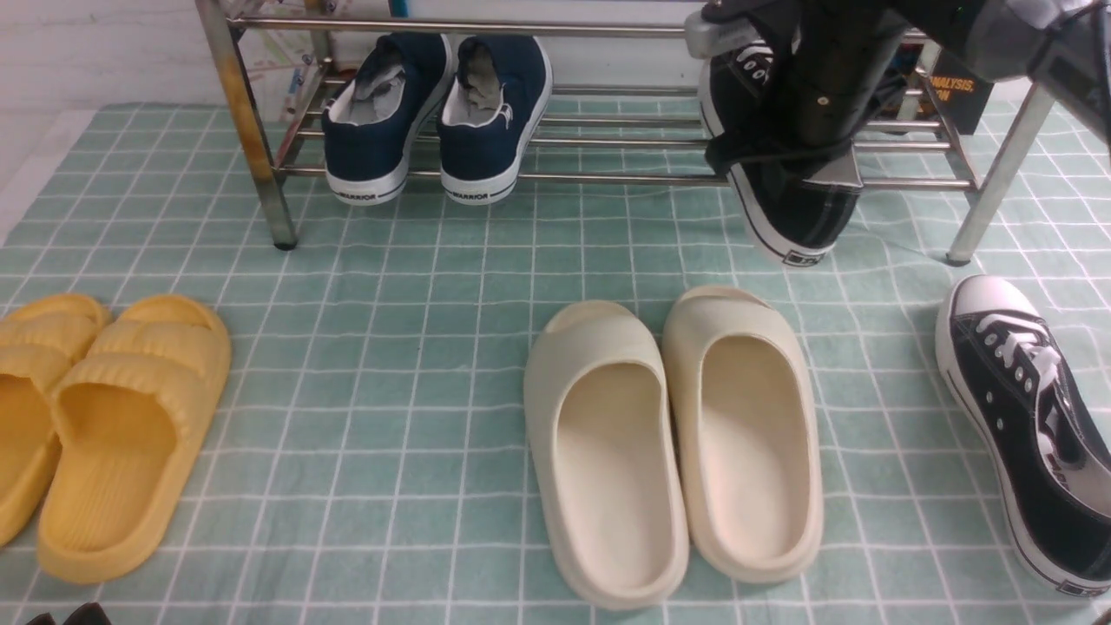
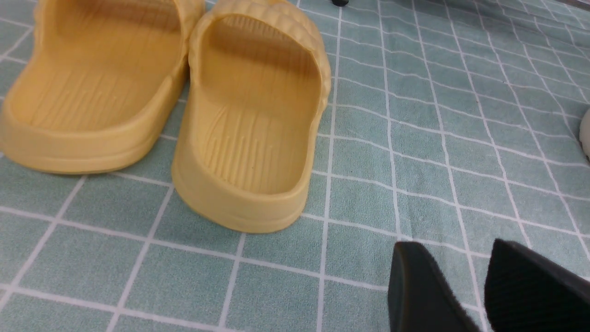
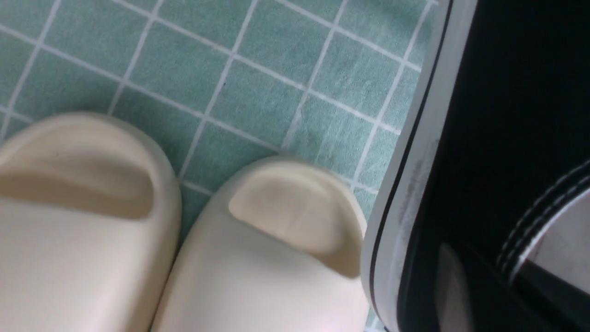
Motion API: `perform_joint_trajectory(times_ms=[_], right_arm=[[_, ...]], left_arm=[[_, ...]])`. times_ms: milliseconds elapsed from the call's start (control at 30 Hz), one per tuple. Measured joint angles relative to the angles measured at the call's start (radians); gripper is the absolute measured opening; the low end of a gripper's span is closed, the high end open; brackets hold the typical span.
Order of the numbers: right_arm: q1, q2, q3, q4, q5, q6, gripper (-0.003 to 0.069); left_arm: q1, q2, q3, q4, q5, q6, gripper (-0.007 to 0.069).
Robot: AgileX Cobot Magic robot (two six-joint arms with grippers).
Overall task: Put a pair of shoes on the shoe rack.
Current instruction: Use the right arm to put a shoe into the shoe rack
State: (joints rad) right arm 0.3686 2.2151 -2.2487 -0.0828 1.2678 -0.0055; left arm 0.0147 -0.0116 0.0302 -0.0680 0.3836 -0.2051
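One black canvas sneaker [image 1: 794, 213] hangs tilted in the air in front of the shoe rack [image 1: 608, 179], heel down and toe up toward the top bar. My right gripper [image 1: 825, 130] is shut on its collar. The right wrist view shows that sneaker's white sole and black side [image 3: 461, 138] close up. The other black sneaker [image 1: 1024, 417] lies on the checked cloth at the far right, white toe cap toward the rack. My left gripper [image 2: 465, 276] hovers low over the cloth at the near left, open, with nothing between its fingers [image 2: 424, 290].
Navy slip-on sneakers [image 1: 438, 113] sit on the rack's lower bars, left of centre. Cream slippers [image 1: 668, 434] lie mid-cloth, just below the held sneaker. Yellow slippers [image 1: 95, 417] lie at the left, close to my left gripper. The rack's rusty leg [image 1: 247, 130] stands at the left.
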Motion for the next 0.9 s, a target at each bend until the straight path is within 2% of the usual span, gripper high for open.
perform_joint_trajectory(times_ms=[200, 567, 900], right_arm=[[-0.001, 0.055, -0.013, -0.033, -0.020, 0.000, 0.0012], [-0.039, 0.060, -0.021, -0.064, -0.193, 0.030, 0.0012], [-0.048, 0.060, -0.021, -0.058, -0.201, -0.012, 0.0018]], left_arm=[[0.000, 0.000, 0.000, 0.000, 0.000, 0.000, 0.0238], [0.000, 0.000, 0.000, 0.000, 0.000, 0.000, 0.0238], [0.000, 0.000, 0.000, 0.000, 0.000, 0.000, 0.0238]])
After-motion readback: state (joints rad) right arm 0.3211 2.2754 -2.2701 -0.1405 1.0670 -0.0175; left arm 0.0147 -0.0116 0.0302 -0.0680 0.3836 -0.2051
